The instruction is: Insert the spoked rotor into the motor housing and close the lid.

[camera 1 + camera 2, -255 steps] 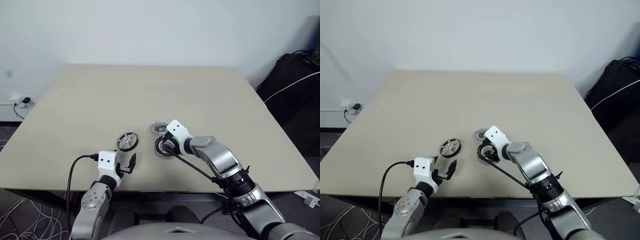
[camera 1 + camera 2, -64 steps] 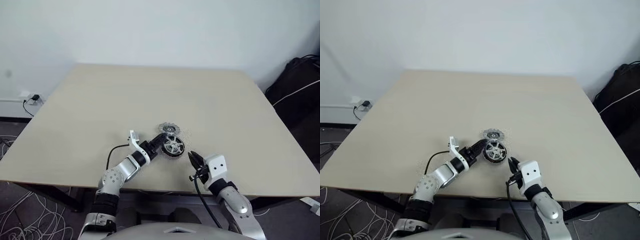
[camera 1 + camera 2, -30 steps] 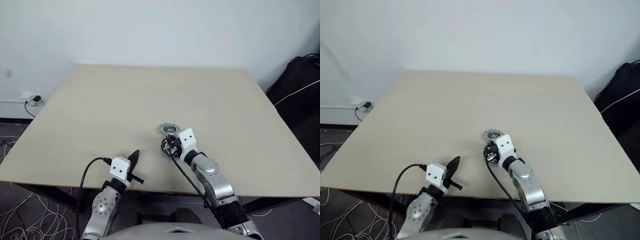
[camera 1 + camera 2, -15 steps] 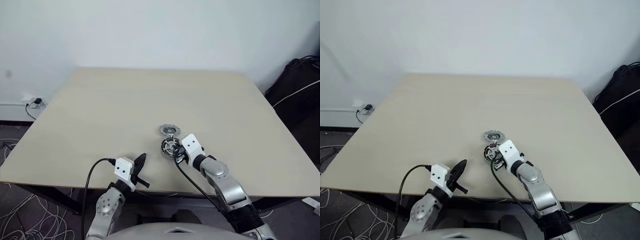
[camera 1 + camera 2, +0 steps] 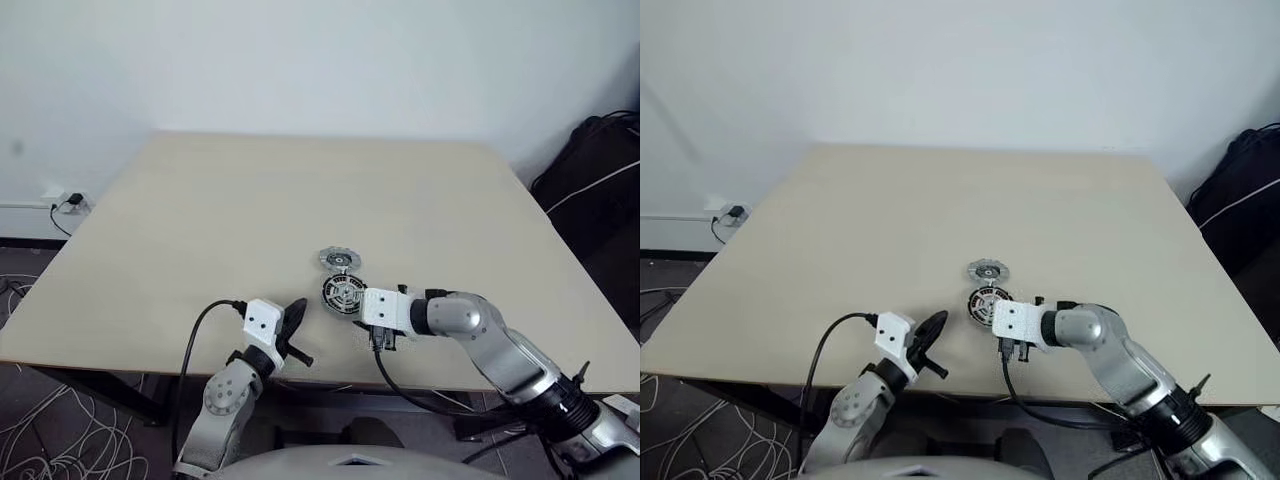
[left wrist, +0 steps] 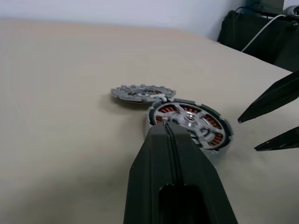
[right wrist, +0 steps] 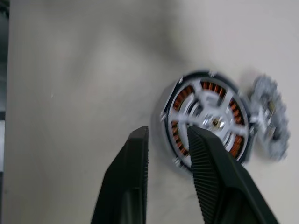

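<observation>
Room first, L to R: white wall socket (image 5: pixel 62 201) w/ a plug low on the wall at far left, loose cables (image 5: pixel 50 455) on the dark floor under the table's left edge, plain pale wall behind, black bag (image 5: pixel 590 170) w/ a white cord draped over it at far right. Beige table (image 5: pixel 300 200) fills the middle, top bare apart from the parts near its front edge. Left gripper (image 5: pixel 295 322) sits at the front edge, left of the parts, fingers pressed together, nothing in them; black cable (image 5: pixel 200 335) loops from its white wrist block off the edge. In the left wrist view its closed tip (image 6: pixel 170 140) points at the assembly and covers part of the near rim. Motor housing (image 5: pixel 344 293) lies flat on the table, centre-front, w/ the spoked rotor (image 6: pixel 189 120) seated in it: silver spokes over copper-brown windings, clear in both wrist views. Lid (image 5: pixel 340 261) lies flat just behind the housing, toward the wall, rims about touching, not on it yet. Right gripper (image 7: pixel 166 135) is just right of the housing, white block (image 5: pixel 378 308) beside it; fingers a narrow gap apart, empty, one fingertip (image 7: pixel 194 133) overlapping the housing's edge in the right wrist view, contact can't tell. Two black finger points at the edge of the left wrist view are that same gripper, apart from each other.
</observation>
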Controlling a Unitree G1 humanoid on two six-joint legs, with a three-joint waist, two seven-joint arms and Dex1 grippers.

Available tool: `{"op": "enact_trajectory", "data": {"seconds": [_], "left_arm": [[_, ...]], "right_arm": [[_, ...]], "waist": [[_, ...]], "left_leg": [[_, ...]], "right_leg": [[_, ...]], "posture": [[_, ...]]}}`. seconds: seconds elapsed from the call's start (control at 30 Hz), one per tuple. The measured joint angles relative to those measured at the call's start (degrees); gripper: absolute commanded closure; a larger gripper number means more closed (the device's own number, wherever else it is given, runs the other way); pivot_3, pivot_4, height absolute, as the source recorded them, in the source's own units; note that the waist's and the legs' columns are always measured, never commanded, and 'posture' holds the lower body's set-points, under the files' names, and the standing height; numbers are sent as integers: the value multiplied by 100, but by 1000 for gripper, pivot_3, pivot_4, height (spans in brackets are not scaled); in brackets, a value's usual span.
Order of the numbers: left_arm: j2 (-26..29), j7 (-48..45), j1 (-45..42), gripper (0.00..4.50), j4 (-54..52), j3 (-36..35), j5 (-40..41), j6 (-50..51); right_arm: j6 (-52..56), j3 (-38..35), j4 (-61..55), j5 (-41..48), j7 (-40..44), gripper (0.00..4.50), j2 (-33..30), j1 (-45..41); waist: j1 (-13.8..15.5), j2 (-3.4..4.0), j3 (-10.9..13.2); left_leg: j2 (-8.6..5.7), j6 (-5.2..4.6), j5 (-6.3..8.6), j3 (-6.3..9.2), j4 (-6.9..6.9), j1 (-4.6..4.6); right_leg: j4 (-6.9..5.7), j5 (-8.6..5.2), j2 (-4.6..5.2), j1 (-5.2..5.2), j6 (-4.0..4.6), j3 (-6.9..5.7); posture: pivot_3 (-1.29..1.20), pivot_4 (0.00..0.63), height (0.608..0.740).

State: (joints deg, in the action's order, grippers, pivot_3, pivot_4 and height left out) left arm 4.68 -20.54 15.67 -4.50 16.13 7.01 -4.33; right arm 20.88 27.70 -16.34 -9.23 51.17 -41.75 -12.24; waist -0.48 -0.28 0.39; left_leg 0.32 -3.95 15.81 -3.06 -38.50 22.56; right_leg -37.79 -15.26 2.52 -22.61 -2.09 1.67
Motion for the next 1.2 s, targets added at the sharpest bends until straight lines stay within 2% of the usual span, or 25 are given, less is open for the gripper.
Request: {"op": "enact_trajectory", "data": {"seconds": [0.13, 0.37, 0.83, 0.93, 1.0, 1.2], "left_arm": [[148, -153, 318, 4500, 125, -138, 90, -306], [133, -325, 286, 4500, 448, -318, 155, -728], [-116, -195, 391, 4500, 430, -35, 30, -770], [-133, -176, 376, 4500, 421, 16, 27, -744], [-144, -156, 336, 4500, 417, 16, 29, -722], [-178, -121, 145, 4500, 417, 8, 41, -609]], "right_arm": [[-183, 172, 290, -211, 160, 3190, 29, -251], [-442, 429, 941, -493, 308, 3190, 337, -611], [-665, 553, 1702, -678, 662, 3190, 426, -878], [-670, 546, 1762, -706, 709, 3783, 409, -909], [-676, 544, 1762, -721, 804, 4379, 400, -937], [-662, 558, 1778, -753, 851, 4421, 417, -926]], "waist": [[-3, -14, 11], [16, -11, 10], [12, 7, 2], [14, 12, -2], [15, 17, -7], [17, 26, -12]], "left_leg": [[-2, -1, 3, 3, -6, 4], [-5, 30, 20, 6, -11, 12], [-12, 32, 21, 5, -10, 16], [-12, 32, 21, 4, -10, 16], [-11, 32, 21, 5, -10, 16], [-11, 31, 21, 5, -10, 15]], "right_leg": [[5, 0, 13, 1, 1, 3], [0, 0, 45, 5, 2, -20], [0, 0, 78, 9, 4, -43], [-1, 0, 96, 10, 4, -66], [0, 0, 98, 12, 4, -73], [-1, 1, 109, 11, 4, -90]], "posture": [[0, 0, 740], [0, 0, 740], [0, 0, 740], [0, 0, 740], [0, 0, 740], [0, 0, 740]]}}
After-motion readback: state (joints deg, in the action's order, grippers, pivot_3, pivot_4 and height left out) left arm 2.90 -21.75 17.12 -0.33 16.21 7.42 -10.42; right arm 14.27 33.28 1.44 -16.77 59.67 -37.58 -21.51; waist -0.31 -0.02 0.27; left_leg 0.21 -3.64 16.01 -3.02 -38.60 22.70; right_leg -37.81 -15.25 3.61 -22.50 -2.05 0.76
